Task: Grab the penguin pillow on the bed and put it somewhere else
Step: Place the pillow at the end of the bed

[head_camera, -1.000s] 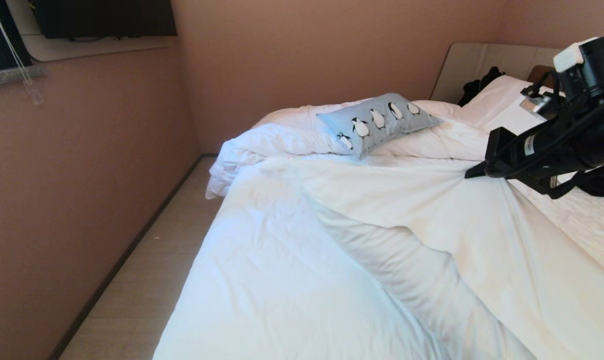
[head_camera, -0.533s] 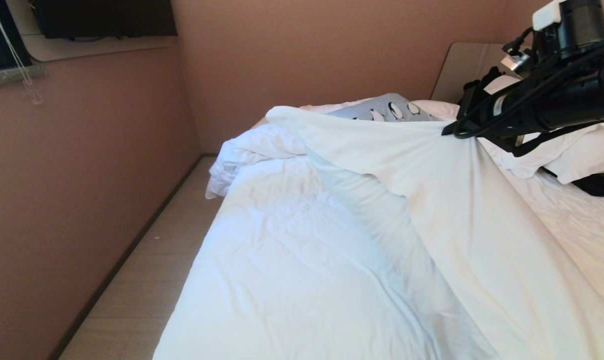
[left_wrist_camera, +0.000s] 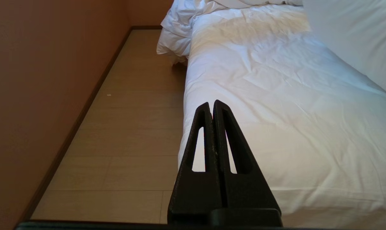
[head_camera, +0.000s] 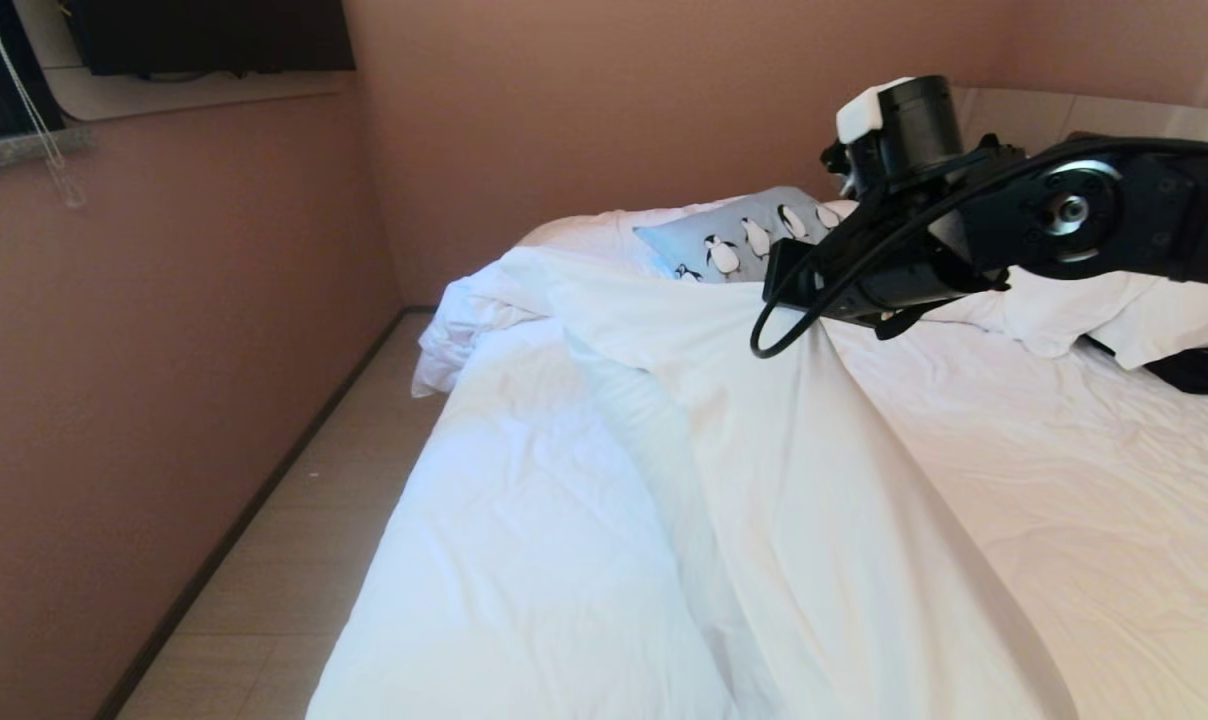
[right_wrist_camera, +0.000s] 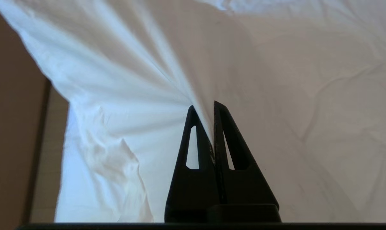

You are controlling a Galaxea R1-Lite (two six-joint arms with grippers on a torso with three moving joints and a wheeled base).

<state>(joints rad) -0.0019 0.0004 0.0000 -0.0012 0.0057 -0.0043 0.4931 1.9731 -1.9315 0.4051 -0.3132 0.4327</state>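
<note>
Right hand (right_wrist_camera: pixel 205 107), now swung toward frame centre, stays pinched on a lifted duvet (head_camera: pixel 764 480) fold, not the penguin pillow (head_camera: pixel 739 238), again uncovered, upper centre on the bed (head_camera: pixel 1064 480). Left hand (left_wrist_camera: pixel 211 104) closed, idle.

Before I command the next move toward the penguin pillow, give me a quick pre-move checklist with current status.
1. Right end effector free of load: not ok, it is shut on a fold of the white cotton duvet and holds it lifted.
2. Small light-blue penguin pillow in sight: ok, at the far end of the bed, partly hidden behind the raised duvet.
3. Pillow held: not ok, nothing touches it.
4. Left end effector idle: ok, shut and empty beside the bed's edge above the floor.
5. Clear path to the pillow: not ok, raised duvet in front.
</note>
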